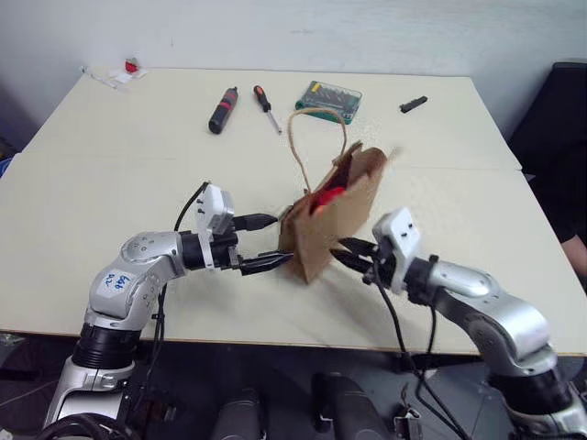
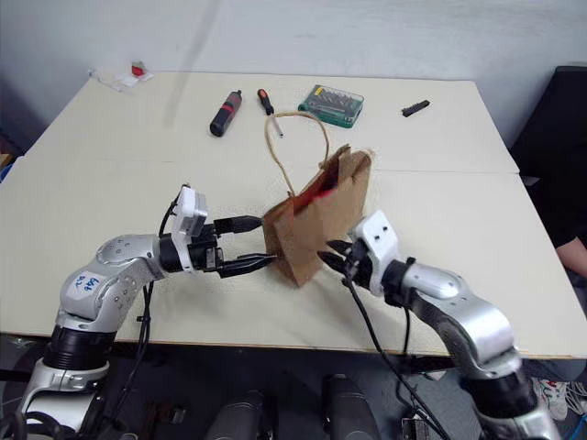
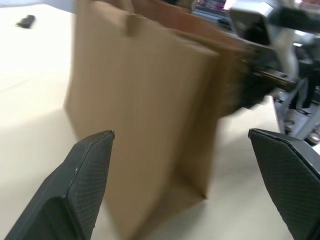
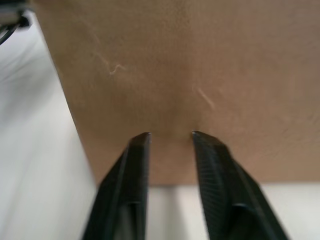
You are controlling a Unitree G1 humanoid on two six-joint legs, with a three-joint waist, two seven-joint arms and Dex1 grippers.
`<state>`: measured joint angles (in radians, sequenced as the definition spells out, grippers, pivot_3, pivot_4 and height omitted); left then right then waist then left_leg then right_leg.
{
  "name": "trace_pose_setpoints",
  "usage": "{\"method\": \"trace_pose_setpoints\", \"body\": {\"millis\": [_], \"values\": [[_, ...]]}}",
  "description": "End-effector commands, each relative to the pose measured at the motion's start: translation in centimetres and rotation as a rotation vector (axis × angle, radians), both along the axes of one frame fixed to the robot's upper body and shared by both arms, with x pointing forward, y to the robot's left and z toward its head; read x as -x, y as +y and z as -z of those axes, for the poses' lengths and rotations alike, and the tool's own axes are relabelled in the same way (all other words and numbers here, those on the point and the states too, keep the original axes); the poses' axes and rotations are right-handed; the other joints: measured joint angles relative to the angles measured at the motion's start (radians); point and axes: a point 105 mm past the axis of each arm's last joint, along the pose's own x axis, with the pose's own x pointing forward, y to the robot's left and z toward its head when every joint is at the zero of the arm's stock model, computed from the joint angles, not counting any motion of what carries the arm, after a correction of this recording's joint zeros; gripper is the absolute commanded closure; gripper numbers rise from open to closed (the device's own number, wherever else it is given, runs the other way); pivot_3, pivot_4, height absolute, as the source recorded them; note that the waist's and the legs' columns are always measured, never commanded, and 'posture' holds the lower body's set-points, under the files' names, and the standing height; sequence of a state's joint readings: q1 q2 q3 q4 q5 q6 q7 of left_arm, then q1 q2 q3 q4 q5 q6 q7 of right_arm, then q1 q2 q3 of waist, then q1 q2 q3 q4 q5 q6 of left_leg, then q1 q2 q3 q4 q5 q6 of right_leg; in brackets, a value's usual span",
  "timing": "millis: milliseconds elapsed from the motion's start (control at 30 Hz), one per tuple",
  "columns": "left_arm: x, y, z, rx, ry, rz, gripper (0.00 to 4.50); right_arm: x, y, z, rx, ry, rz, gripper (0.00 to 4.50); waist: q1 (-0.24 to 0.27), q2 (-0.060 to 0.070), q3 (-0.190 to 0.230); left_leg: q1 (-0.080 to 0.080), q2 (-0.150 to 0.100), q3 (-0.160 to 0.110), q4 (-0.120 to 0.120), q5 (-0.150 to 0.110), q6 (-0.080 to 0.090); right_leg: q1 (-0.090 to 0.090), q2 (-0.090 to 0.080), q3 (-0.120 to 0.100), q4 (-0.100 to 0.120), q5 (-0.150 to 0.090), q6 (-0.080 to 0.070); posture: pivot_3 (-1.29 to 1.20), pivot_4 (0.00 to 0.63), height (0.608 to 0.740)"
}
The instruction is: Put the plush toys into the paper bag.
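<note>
I have the paper bag [image 1: 332, 218] braced upright between both grippers — left gripper [image 1: 266, 242] wide open, right gripper [image 1: 347, 251] nearly closed, neither gripping — red plush toy [image 1: 327, 196] inside.

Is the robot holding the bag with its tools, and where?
Neither tool grips it. The left tool stands open beside the paper bag; the right tool, nearly closed, points at its side with nothing between its tips.

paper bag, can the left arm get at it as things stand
Probably yes. The left end effector sits level right beside the paper bag with its fingers spread wide and nothing between them and the bag's side. The right end effector is at the bag's opposite side, out of the left arm's way.
</note>
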<state>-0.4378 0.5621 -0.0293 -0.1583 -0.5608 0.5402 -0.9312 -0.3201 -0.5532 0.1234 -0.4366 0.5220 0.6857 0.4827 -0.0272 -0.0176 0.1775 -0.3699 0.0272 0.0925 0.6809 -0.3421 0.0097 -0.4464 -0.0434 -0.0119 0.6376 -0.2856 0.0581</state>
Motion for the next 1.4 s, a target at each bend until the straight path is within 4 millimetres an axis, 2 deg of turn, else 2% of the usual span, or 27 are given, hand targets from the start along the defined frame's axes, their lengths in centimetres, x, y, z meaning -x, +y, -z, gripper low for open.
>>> {"method": "trace_pose_setpoints", "body": {"millis": [33,100,267,400,500,567,600,633,800,933,967,1067,1133,1167,1267,1333,1400], "values": [[-0.1,-0.9,-0.2,-0.002,-0.054,0.004,0.00,-0.3,0.7,-0.3,-0.005,-0.035,0.001,4.41,0.005,0.000,0.000,0.000,0.000,0.000,0.000,0.000,0.000,0.000,0.000,0.000,0.000,0.000,0.000,0.00,0.150,0.740],[-0.4,-1.6,-0.2,0.005,-0.058,0.000,0.00,-0.4,1.0,-0.2,-0.007,-0.036,-0.001,4.41,0.006,0.000,0.000,0.000,0.000,0.000,0.000,0.000,0.000,0.000,-0.001,0.000,0.000,0.000,0.000,0.00,0.150,0.740],[-2.9,-2.4,-0.3,0.030,-0.102,-0.121,0.00,-0.6,1.2,-0.2,-0.007,-0.041,0.001,4.41,0.007,0.000,0.000,0.000,-0.001,0.000,0.001,-0.001,0.001,0.001,-0.001,0.000,0.000,0.000,0.000,0.00,0.150,0.740],[-2.9,-3.3,-0.3,0.047,-0.101,-0.094,0.00,-0.8,1.3,-0.4,-0.010,-0.047,0.002,4.41,-0.002,0.000,0.000,0.000,0.000,0.000,0.001,-0.001,0.001,0.001,0.000,0.000,0.002,0.000,0.000,0.00,0.150,0.740],[-4.1,-4.2,-0.1,0.061,-0.100,-0.145,0.00,-0.8,1.4,-0.5,-0.003,-0.052,-0.003,4.41,0.002,0.000,0.000,0.000,0.000,0.000,0.001,-0.001,0.001,0.001,0.000,0.000,0.005,0.000,0.000,0.00,0.150,0.740],[-4.3,-4.8,-0.3,0.086,-0.097,-0.140,0.00,-0.8,1.4,-0.5,-0.001,-0.055,-0.007,4.41,0.003,0.000,0.000,0.000,-0.001,0.000,0.002,-0.001,0.001,0.001,0.000,0.000,0.005,0.000,0.000,0.00,0.150,0.740],[-4.2,-4.9,-0.5,0.110,-0.092,-0.128,0.40,-0.7,1.4,-0.5,0.000,-0.055,-0.005,4.50,0.003,0.000,0.000,0.000,-0.001,0.000,0.002,-0.001,0.001,0.001,0.000,0.000,0.005,0.000,0.000,0.00,0.150,0.740],[-4.2,-5.0,-0.6,0.125,-0.088,-0.122,0.54,-0.7,1.3,-0.5,0.000,-0.055,-0.004,4.50,0.002,0.000,0.000,0.000,-0.001,0.000,0.002,-0.001,0.001,0.001,0.000,-0.001,0.006,0.000,0.000,0.00,0.150,0.740],[-3.9,-5.1,-0.8,0.114,-0.103,-0.079,2.14,-0.4,0.5,-0.7,-0.020,-0.054,0.021,4.50,0.001,0.000,0.000,0.000,0.000,0.000,0.002,-0.001,0.001,0.001,0.000,-0.001,0.006,0.000,0.000,0.00,0.150,0.740],[-4.1,-4.7,-1.3,0.145,-0.077,-0.047,3.39,-0.5,-1.2,-1.2,0.010,-0.067,0.079,4.50,0.002,0.000,0.000,0.000,-0.001,0.000,0.002,-0.001,0.001,0.001,0.000,-0.001,0.006,0.000,0.000,0.00,0.150,0.740],[-4.1,-4.8,-1.3,0.144,-0.069,-0.020,3.77,-0.1,-2.0,-1.8,0.007,-0.072,0.082,4.50,0.002,0.000,0.000,0.000,-0.001,0.000,0.002,-0.001,0.001,0.001,0.000,-0.001,0.006,0.000,0.000,0.00,0.150,0.740],[-4.2,-5.0,-1.2,0.126,-0.057,0.036,4.48,1.5,-3.4,-3.4,-0.013,-0.091,0.069,4.50,0.004,0.000,0.000,-0.001,-0.001,0.000,0.002,-0.001,0.001,0.001,0.000,-0.001,0.005,0.000,0.000,0.00,0.150,0.740],[-4.4,-5.1,-1.3,0.126,-0.048,0.074,4.48,3.0,-4.1,-4.3,-0.043,-0.095,0.055,4.50,0.017,0.000,0.000,-0.001,-0.001,0.000,0.002,-0.001,0.001,0.001,0.000,-0.002,0.005,0.000,0.000,0.00,0.150,0.740],[-4.0,-5.3,-1.4,0.127,-0.019,0.155,4.48,4.1,-4.8,-5.1,-0.076,-0.110,0.057,4.50,0.019,0.000,0.000,-0.001,-0.001,0.000,0.002,-0.001,0.001,0.001,0.000,-0.002,0.005,0.000,0.000,0.00,0.150,0.740],[-2.9,-5.7,-1.8,0.083,-0.009,0.351,4.50,7.2,-6.6,-5.8,-0.098,-0.115,0.054,3.61,0.030,0.000,0.000,-0.001,-0.001,0.000,0.002,-0.001,0.002,0.002,0.001,-0.002,0.004,0.000,0.000,0.00,0.150,0.740],[-2.8,-6.3,-1.5,0.031,0.000,0.447,4.50,10.4,-7.8,-5.4,-0.036,-0.061,0.014,2.92,0.042,0.000,0.000,-0.002,-0.001,-0.001,0.002,-0.001,0.002,0.002,0.001,-0.003,0.002,0.000,0.000,0.00,0.150,0.740],[-3.0,-7.1,-1.3,-0.014,-0.008,0.515,4.50,12.5,-9.5,-5.5,0.012,-0.008,0.040,2.27,0.053,0.000,0.000,-0.001,-0.002,0.000,0.002,-0.003,0.004,0.003,0.001,-0.002,-0.001,0.000,0.001,0.00,0.150,0.740]]}}
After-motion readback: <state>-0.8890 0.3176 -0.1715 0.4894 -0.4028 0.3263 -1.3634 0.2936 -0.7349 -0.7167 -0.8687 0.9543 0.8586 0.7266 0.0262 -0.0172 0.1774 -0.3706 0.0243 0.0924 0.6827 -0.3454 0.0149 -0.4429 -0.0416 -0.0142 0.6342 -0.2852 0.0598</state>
